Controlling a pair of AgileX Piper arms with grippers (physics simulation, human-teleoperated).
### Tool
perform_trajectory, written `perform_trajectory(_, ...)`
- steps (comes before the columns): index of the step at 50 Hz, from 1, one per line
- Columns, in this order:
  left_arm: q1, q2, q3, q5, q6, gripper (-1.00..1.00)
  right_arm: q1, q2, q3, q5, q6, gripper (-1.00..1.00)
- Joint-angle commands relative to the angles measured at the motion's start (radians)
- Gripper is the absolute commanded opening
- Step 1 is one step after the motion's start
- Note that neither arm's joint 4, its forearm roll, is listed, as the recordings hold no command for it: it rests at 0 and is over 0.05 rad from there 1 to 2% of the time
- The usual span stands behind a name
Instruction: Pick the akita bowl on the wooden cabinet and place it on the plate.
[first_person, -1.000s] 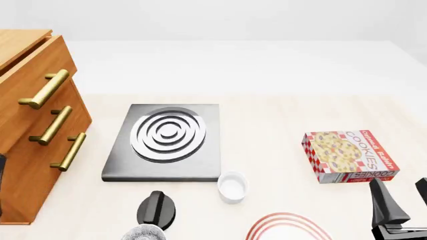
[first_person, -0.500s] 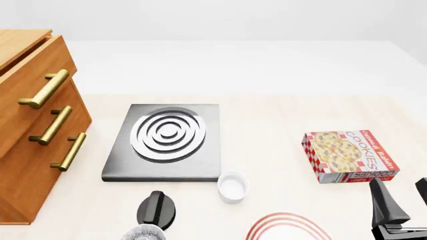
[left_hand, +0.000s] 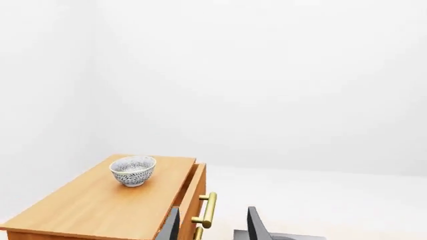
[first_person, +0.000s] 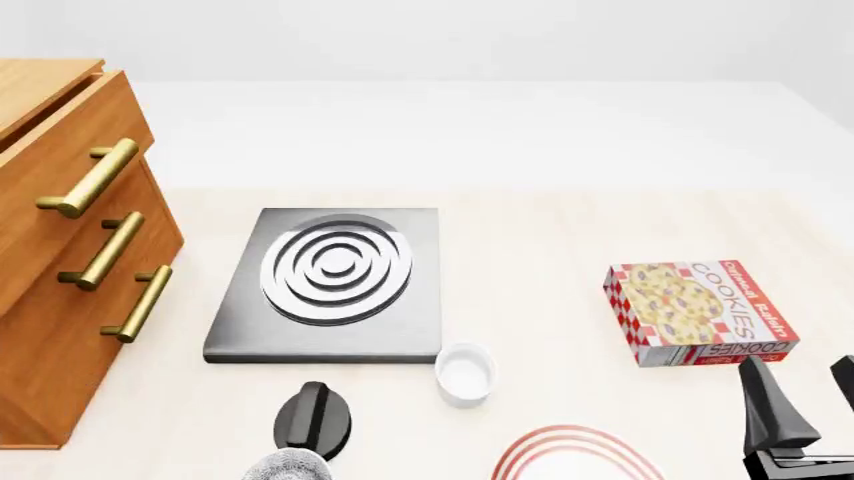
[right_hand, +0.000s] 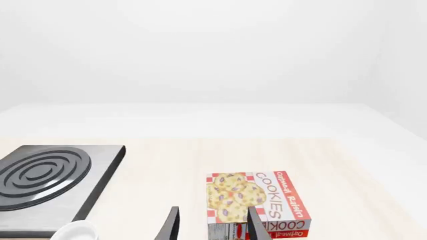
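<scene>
The akita bowl (left_hand: 133, 170), speckled black and white, stands upright on top of the wooden cabinet (left_hand: 93, 202) in the left wrist view. My left gripper (left_hand: 213, 220) is open and empty, level with the cabinet's front edge and well short of the bowl. In the front view the cabinet (first_person: 67, 270) fills the left side, its top mostly out of frame, so this bowl is hidden there. The plate (first_person: 574, 455) with red rings lies at the near edge. My right gripper (first_person: 801, 372) stands open and empty at the near right, just before the cookie box.
A grey stove plate (first_person: 334, 280) lies mid-table. In front of it are a small white cup (first_person: 465, 374) and a black knob (first_person: 316, 417). A second speckled bowl (first_person: 284, 466) sits on the table at the near edge. A cookie box (first_person: 701, 312) lies at the right.
A dark part of my left arm at the front view's left edge one second ago has gone out of view. Nothing else has moved.
</scene>
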Motion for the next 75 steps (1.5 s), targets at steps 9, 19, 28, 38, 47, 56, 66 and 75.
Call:
perform_trajectory(9, 0.117, 0.094, -0.095, -0.034, -0.027, 1.0, 0.0, 0.0, 0.0, 0.0, 0.0, 1.0)
perform_trajectory(19, 0.203, 0.214, -0.172, -0.02, -0.074, 1.0, 0.0, 0.0, 0.0, 0.0, 0.0, 1.0)
perform_trajectory(28, 0.256, 0.351, -0.232, 0.004, -0.161, 1.0, 0.0, 0.0, 0.0, 0.0, 0.0, 1.0)
perform_trajectory(38, 0.258, 0.514, -0.293, 0.001, -0.227, 1.0, 0.0, 0.0, 0.0, 0.0, 0.0, 1.0)
perform_trajectory(47, 0.269, 0.593, -0.347, -0.007, -0.258, 1.0, 0.0, 0.0, 0.0, 0.0, 0.0, 1.0)
perform_trajectory(56, 0.309, 0.654, -0.406, -0.017, -0.266, 1.0, 0.0, 0.0, 0.0, 0.0, 0.0, 1.0)
perform_trajectory(66, 0.368, 0.694, -0.444, 0.002, -0.289, 1.0, 0.0, 0.0, 0.0, 0.0, 0.0, 1.0)
perform_trajectory(75, 0.421, 0.731, -0.466, 0.008, -0.319, 1.0, 0.0, 0.0, 0.0, 0.0, 0.0, 1.0)
